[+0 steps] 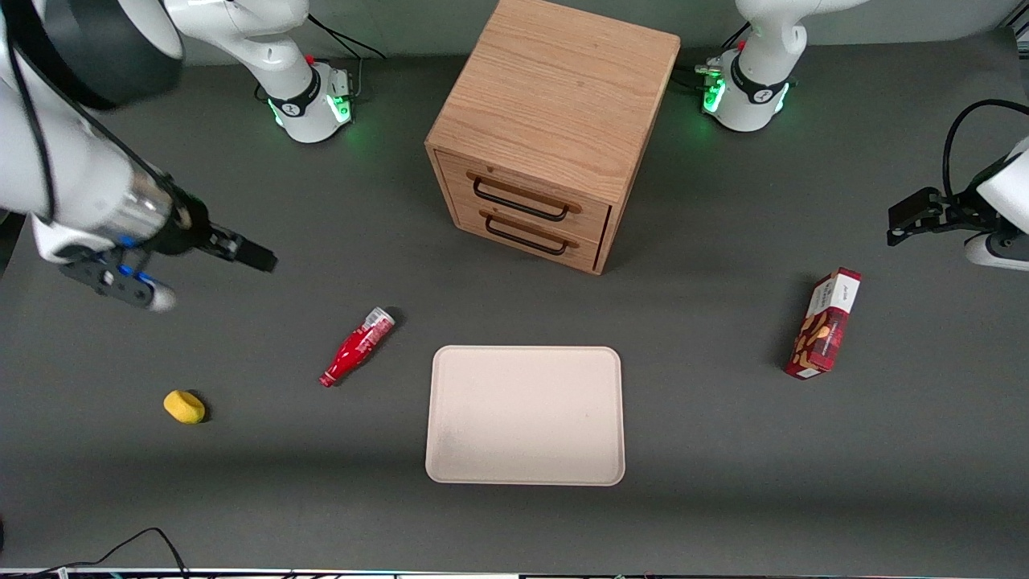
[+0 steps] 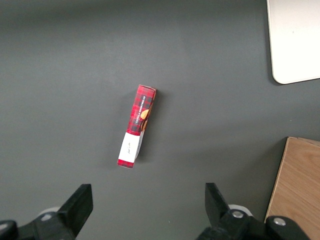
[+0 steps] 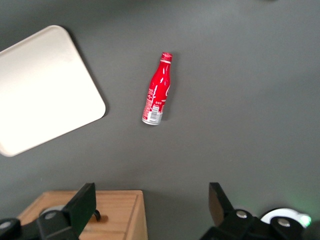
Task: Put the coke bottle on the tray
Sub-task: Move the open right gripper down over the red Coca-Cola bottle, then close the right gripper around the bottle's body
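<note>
The coke bottle [image 1: 358, 346] lies on its side on the dark table, its red cap toward the front camera and its silvery base toward the cabinet. It lies beside the beige tray [image 1: 526, 414], a little apart from it toward the working arm's end. Both show in the right wrist view: the bottle [image 3: 157, 95] and the tray [image 3: 45, 90]. My right gripper [image 1: 241, 253] hangs open and empty well above the table, farther from the front camera than the bottle and off toward the working arm's end. Its fingers [image 3: 85, 205] stand wide apart.
A wooden drawer cabinet [image 1: 547, 133] with two black handles stands farther from the front camera than the tray. A small yellow object [image 1: 184, 406] lies toward the working arm's end. A red snack box [image 1: 824, 323] lies toward the parked arm's end.
</note>
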`<action>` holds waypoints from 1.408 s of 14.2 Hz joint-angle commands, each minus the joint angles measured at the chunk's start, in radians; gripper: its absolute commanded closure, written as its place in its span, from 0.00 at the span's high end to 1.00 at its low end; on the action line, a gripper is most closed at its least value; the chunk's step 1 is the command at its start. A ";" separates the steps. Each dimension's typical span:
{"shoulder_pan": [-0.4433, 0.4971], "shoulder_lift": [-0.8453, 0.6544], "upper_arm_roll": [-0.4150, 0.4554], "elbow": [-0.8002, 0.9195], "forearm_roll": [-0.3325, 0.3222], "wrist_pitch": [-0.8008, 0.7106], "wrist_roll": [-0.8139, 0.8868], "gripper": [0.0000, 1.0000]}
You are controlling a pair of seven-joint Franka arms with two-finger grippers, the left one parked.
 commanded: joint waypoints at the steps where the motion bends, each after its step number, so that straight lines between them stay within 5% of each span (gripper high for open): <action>1: 0.008 0.147 0.011 0.044 0.010 0.046 0.128 1.00; 14: 0.009 0.355 0.016 -0.333 -0.092 0.697 0.276 1.00; 20: 0.009 0.402 0.008 -0.391 -0.100 0.813 0.277 1.00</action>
